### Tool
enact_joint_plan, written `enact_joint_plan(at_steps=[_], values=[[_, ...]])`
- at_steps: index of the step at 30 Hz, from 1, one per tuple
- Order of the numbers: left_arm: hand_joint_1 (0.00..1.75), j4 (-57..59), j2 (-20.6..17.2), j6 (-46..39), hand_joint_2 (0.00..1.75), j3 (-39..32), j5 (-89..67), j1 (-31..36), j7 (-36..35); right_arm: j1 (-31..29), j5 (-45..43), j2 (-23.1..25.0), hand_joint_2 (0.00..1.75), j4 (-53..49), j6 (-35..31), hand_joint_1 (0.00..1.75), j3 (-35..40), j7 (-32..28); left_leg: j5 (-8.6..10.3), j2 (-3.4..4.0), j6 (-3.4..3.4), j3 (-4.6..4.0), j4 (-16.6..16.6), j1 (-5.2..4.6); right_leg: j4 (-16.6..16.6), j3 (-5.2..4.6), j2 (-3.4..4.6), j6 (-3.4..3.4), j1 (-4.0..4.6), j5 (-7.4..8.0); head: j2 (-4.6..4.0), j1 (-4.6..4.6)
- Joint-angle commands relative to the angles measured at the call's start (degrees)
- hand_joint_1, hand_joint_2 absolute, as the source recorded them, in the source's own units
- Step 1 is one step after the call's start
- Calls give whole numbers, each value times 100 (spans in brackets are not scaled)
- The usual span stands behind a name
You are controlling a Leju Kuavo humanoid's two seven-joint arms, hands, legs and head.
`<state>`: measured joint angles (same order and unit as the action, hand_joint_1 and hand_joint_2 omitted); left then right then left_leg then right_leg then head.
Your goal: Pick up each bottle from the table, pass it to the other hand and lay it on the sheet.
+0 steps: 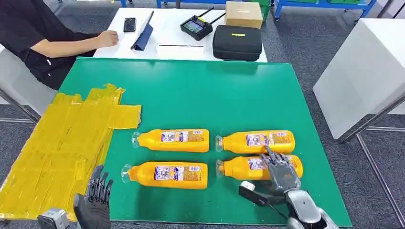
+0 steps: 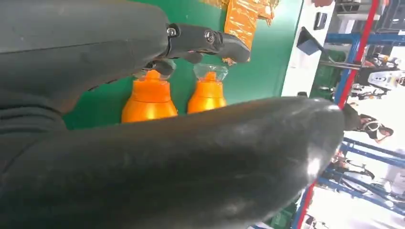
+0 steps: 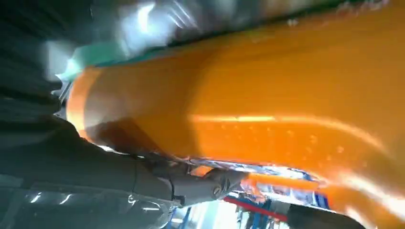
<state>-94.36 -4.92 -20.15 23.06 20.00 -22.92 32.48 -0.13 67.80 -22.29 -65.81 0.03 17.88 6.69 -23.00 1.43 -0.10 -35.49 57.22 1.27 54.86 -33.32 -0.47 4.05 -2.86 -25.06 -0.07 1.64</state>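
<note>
Several orange bottles lie on their sides on the green mat (image 1: 215, 95), caps pointing left. The far-left bottle (image 1: 174, 140), near-left bottle (image 1: 169, 174) and far-right bottle (image 1: 258, 141) lie free. My right hand (image 1: 282, 172) rests its fingers over the near-right bottle (image 1: 241, 168), which still lies on the mat; the thumb juts out on the near side, apart from it. That bottle (image 3: 286, 86) sits close against the palm in the right wrist view. My left hand (image 1: 95, 196) hovers empty with fingers apart at the near edge of the yellow sheet (image 1: 62, 143). Two bottle necks (image 2: 149, 100) show past its fingers.
A white table (image 1: 172, 36) behind the mat carries a phone (image 1: 129, 24), a tablet (image 1: 143, 34), a controller (image 1: 196, 27), a black case (image 1: 237, 42) and a cardboard box (image 1: 243, 14). A person's arm (image 1: 71, 45) rests there. A white cabinet (image 1: 367, 71) stands at right.
</note>
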Motion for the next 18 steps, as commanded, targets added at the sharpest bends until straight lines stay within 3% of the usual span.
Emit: enact_joint_plan(at_steps=[1, 9, 13, 16, 18], values=[[0, 139, -640, -470, 0, 561, 511, 13, 295, -56, -525, -96, 175, 864, 1094, 173, 476, -324, -2, -29, 5, 35, -9, 11, -22, 45, -17, -34, 14, -2, 0, 2], [0, 101, -912, -769, 0, 971, 883, 173, 466, 731, -1522, -457, 175, -463, 1429, 175, 260, -625, -19, -54, 22, 119, -7, 18, -62, 158, -45, -22, 14, -17, 0, -2], [0, 93, -918, -776, 0, 977, 888, 172, 467, 758, -1536, -469, 175, -531, 1457, 175, 256, -592, -19, -66, 21, 116, -9, 17, -68, 167, -53, -27, 15, -27, 0, 0], [0, 93, -918, -776, 0, 977, 888, 172, 467, 758, -1536, -469, 175, -531, 1457, 175, 256, -592, -29, -31, 21, 139, -5, 17, -68, 179, -20, -1, 13, -12, 0, 2], [0, 66, -934, -767, 0, 1003, 933, 167, 485, 855, -1904, -351, 175, -774, 1048, 175, 69, -969, -35, -38, 21, 137, -4, 20, -69, 178, -25, -5, 17, -16, 0, -2]])
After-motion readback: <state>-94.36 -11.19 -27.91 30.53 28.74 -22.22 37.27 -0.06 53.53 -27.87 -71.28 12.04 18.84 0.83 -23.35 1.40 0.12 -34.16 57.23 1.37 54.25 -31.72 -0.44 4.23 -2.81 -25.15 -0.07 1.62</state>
